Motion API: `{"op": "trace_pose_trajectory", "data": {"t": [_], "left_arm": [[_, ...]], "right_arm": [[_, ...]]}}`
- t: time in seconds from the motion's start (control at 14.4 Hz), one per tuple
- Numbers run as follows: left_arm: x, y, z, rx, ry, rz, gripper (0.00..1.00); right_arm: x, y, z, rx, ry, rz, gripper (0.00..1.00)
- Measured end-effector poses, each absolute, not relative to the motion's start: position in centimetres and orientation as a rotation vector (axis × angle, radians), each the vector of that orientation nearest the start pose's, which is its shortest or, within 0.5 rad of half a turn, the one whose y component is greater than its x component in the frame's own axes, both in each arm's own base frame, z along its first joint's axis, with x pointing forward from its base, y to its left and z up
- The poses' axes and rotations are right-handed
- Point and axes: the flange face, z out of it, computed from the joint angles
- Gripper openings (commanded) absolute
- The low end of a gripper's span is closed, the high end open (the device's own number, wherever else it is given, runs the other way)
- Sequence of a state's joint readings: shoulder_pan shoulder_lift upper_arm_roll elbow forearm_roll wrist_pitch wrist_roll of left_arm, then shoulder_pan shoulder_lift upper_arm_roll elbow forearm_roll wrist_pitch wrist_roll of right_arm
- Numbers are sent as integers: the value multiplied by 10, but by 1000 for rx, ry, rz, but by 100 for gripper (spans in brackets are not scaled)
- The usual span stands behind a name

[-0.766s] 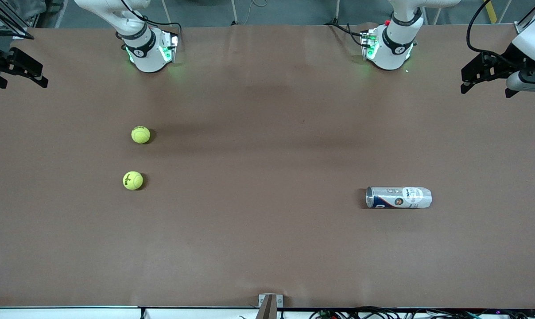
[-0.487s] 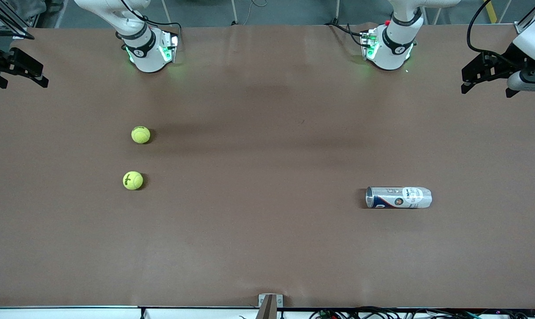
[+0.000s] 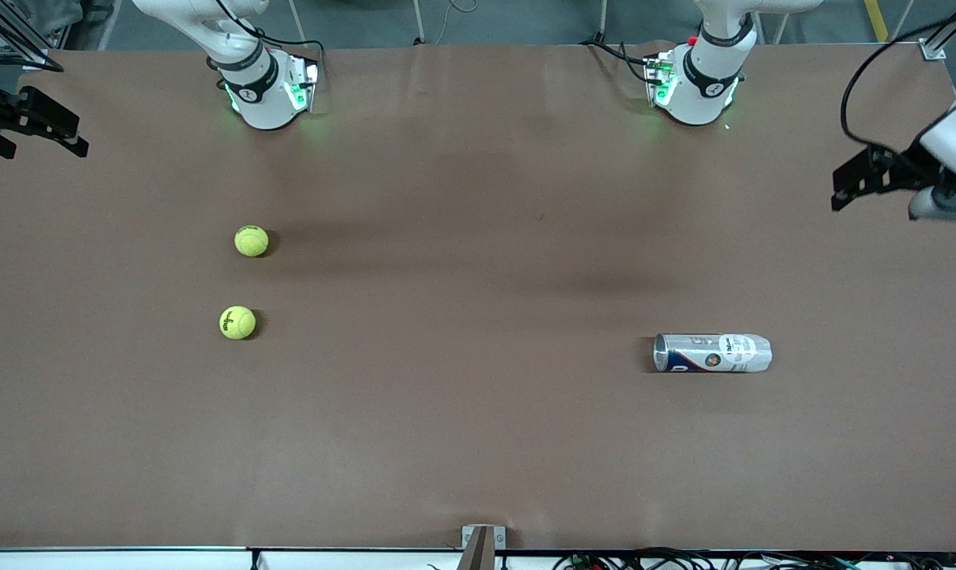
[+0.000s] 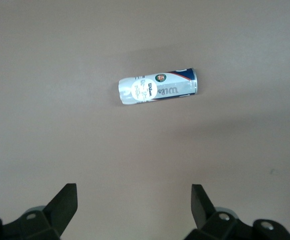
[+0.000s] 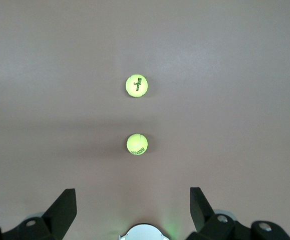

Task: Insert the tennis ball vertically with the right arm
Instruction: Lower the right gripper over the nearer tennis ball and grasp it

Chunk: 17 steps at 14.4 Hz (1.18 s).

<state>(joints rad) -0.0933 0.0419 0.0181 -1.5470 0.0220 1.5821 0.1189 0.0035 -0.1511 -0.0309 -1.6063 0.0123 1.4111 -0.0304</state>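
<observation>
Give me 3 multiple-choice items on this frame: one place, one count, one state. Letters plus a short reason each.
1. Where does the can lie?
A. toward the left arm's end of the table
B. toward the right arm's end of the table
C. between the two balls

2. How many tennis balls are on the table?
A. one
B. two
C. three

3. How is the can resting?
A. upright, mouth up
B. held in a gripper
C. on its side

Answers:
1 A: the can sits at the left arm's end and shows alone in the left wrist view.
2 B: one ball lies farther from the front camera, the other ball nearer.
3 C: its long side is flat on the table; left gripper and right gripper both hang open and empty over the table's ends.
</observation>
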Motion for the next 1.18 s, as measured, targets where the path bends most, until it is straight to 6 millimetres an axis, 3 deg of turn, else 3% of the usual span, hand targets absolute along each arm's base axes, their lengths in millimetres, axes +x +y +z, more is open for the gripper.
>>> {"op": "trace_pose_trajectory", "data": {"t": [0.28,0.49,0.7,0.84,0.97,1.18], "left_arm": [[608,-53,530,-3015,381,155,100],[625,-82,481,-2933,477,220,100],[636,-100,431,-2910,566,303,100],[640,-112,403,-2886,706,345,100],[645,-125,380,-2821,902,359,100],[649,-148,343,-2674,1157,388,100]], "right_arm": [[489,-14,675,-3125,-6,60,100],[498,-17,663,-3127,3,85,100],[529,-23,634,-3131,22,65,100],[551,-39,610,-3133,60,47,100],[575,-51,575,-3133,55,64,100],[604,-52,526,-3133,39,85,100]]}}
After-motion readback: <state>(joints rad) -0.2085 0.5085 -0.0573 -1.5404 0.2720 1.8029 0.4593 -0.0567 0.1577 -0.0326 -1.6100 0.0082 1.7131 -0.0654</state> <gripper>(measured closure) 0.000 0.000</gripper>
